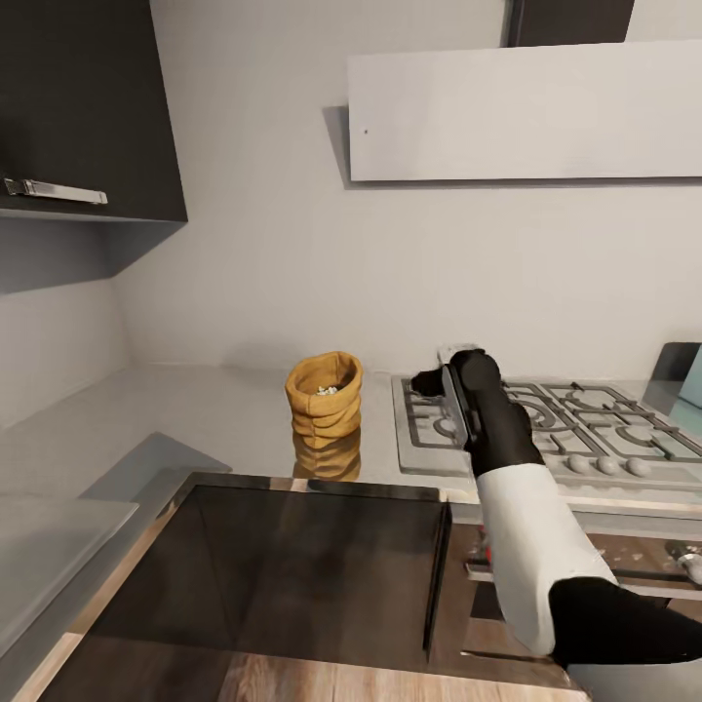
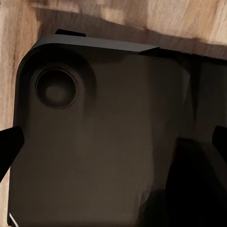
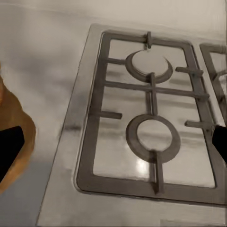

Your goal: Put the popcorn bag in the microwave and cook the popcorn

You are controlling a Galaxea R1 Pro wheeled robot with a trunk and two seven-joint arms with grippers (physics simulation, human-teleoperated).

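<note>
The tan popcorn bag stands upright on the grey countertop, just left of the steel gas hob, with pale kernels showing in its mouth. My right gripper hovers over the hob's left burners, to the right of the bag and apart from it. In the right wrist view its gripper is open and empty, and the bag's edge lies beside one fingertip. My left gripper is open over the robot's dark base. A pale blue corner at the right edge may be the microwave.
A dark glossy panel juts out in front of the counter below the bag. A dark wall cabinet hangs at the upper left and a pale hood above the hob. Hob knobs line its front edge. Wooden floor lies below.
</note>
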